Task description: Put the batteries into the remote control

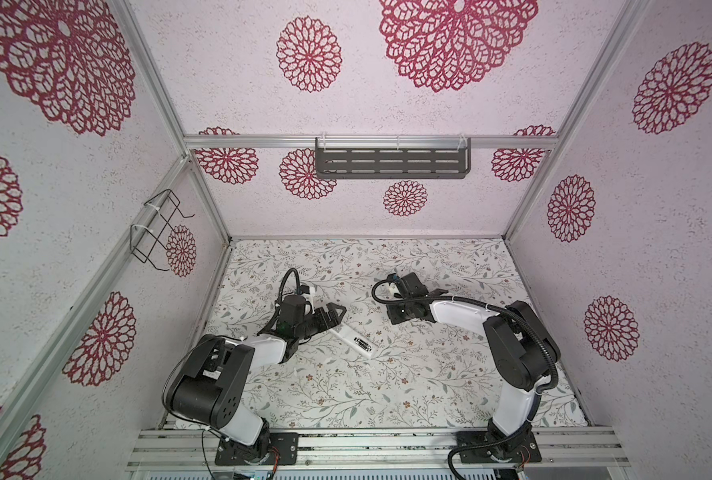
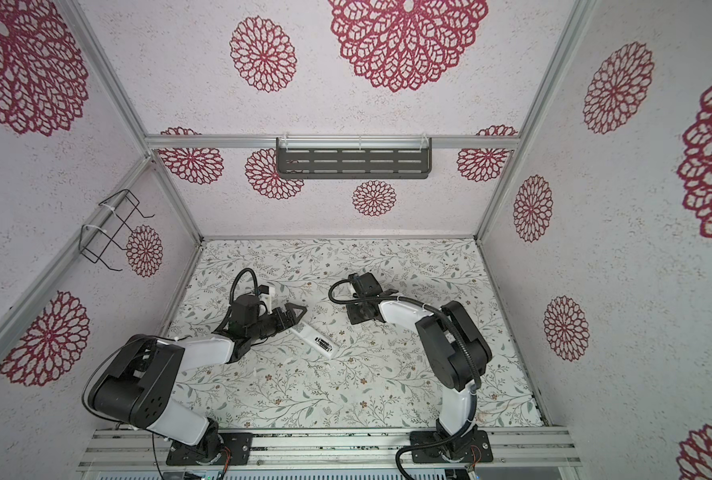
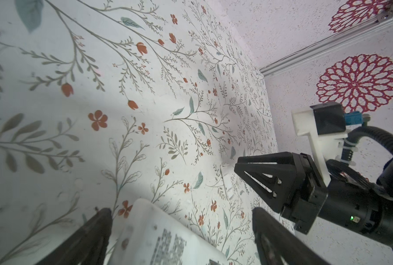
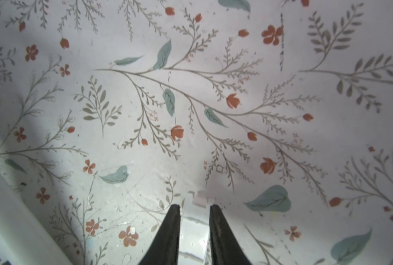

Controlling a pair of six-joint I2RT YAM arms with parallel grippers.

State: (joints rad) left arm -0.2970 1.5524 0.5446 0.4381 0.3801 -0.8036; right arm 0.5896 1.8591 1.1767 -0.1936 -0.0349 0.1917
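Both top views, remote (image 1: 352,340) back-up, batteries (image 1: 362,345) in recess, left gripper (image 3: 180,210) wide astride its end, right gripper (image 4: 194,207) narrow astride cover (image 3: 227,183), grip unclear.

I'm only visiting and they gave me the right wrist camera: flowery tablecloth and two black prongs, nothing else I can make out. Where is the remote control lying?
Observer: In both top views the remote control lies flat on the table, near its middle, with its plain back and a printed label facing up.
Operator: Is anything holding it?
Observer: No. The left wrist view shows the left tool wide open, with one finger on each side of the remote's end and neither one clamping it.
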